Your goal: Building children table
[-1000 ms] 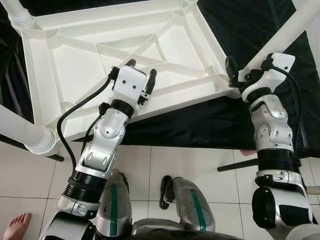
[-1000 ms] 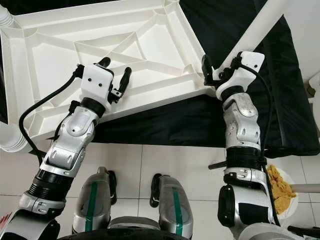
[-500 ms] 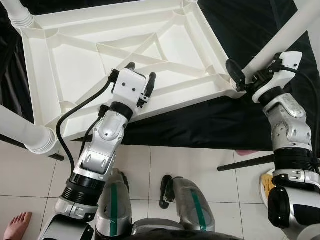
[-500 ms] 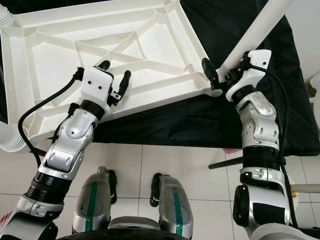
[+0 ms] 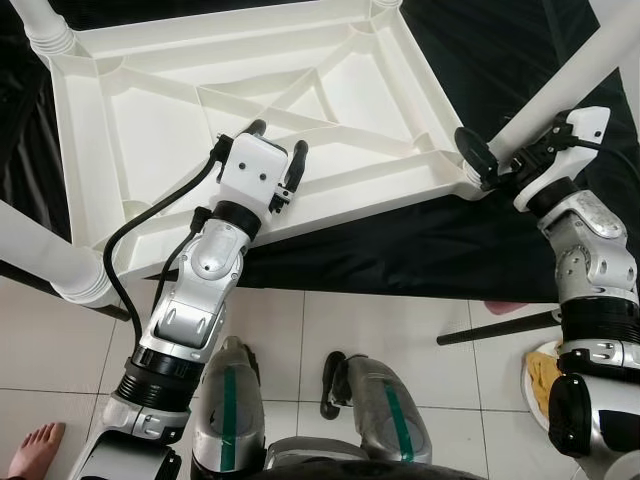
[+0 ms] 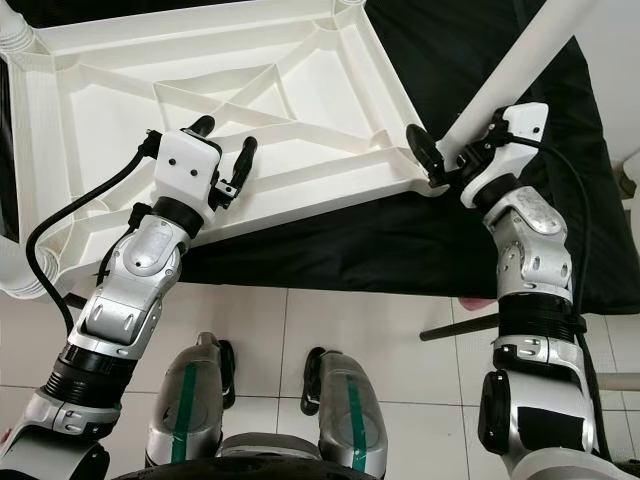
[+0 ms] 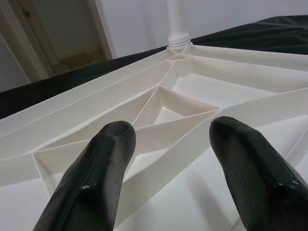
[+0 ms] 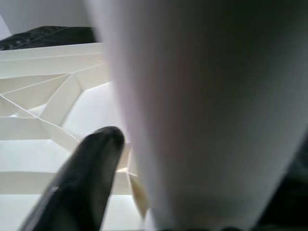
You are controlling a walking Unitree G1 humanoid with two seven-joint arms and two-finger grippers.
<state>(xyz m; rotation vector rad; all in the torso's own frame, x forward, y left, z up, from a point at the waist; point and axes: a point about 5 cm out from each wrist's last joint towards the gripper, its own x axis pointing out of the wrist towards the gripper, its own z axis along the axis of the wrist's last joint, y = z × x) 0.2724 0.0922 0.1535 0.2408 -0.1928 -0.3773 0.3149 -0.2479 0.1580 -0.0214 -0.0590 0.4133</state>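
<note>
White plastic children's table (image 5: 150, 110) lies upside down on black cloth (image 5: 470, 60), ribbed underside up. Left gripper (image 5: 277, 152), jaws apart, hovers over underside rib. Right gripper (image 5: 492, 160) clamped on white table leg (image 5: 565, 70), likely seating it in corner socket.

White floor tiles (image 5: 350, 330) with grey grout lines run beneath a black sheet (image 5: 480, 60) spread over a raised table. A person's bare foot (image 5: 35, 447) rests on the tiles at one corner. Beyond, the left wrist view takes in a pale wall (image 7: 139, 19) and a doorway (image 7: 53, 29).
</note>
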